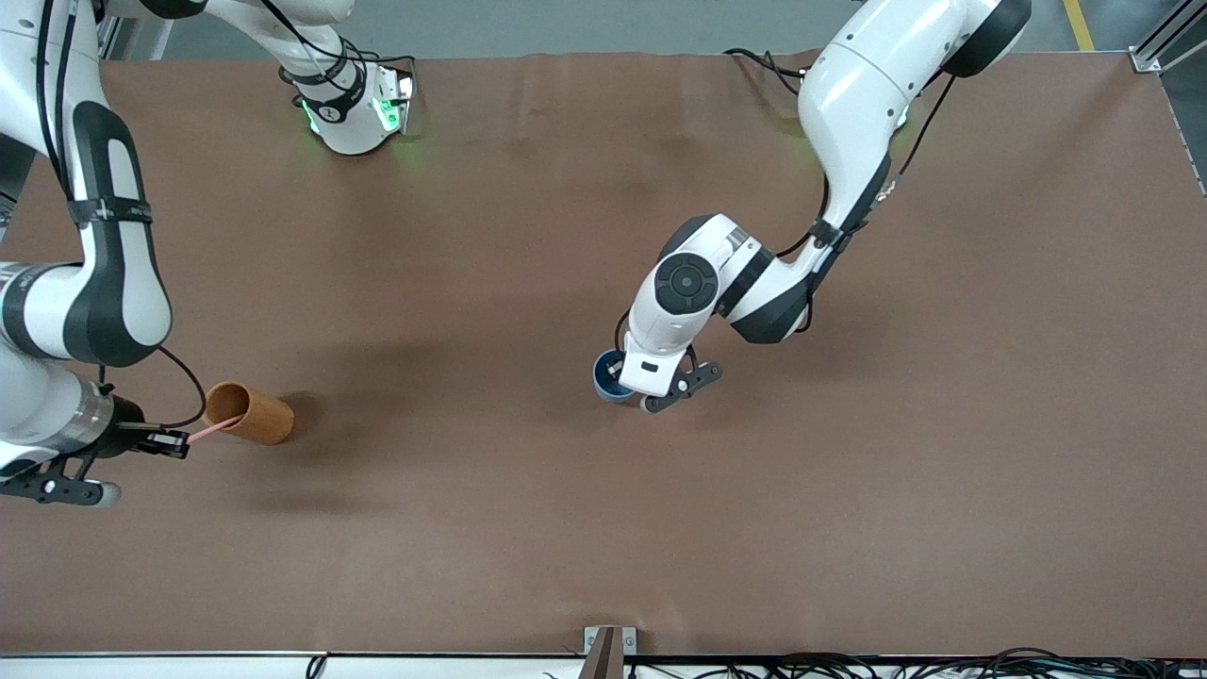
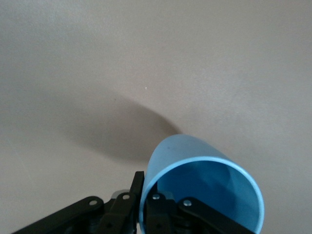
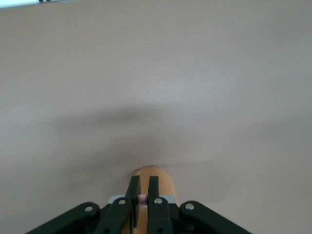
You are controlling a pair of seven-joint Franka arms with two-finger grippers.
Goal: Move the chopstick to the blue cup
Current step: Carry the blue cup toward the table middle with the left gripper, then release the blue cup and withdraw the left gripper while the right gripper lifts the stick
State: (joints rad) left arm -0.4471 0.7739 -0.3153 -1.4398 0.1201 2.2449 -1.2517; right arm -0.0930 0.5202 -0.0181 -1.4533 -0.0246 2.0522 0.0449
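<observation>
Pink thin chopstick (image 1: 209, 431) sits clamped in my right gripper (image 1: 175, 441) over the wooden cylinder cup (image 1: 250, 413); my left gripper (image 1: 651, 396) pinches the light-blue round cup's (image 1: 608, 375) wall.

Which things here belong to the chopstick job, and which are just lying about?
Job:
- chopstick, clamped in right end effector
- blue cup, rim gripped by left end effector

Lying about:
- wooden cup, chopstick's tip still in it
- brown table mat
</observation>
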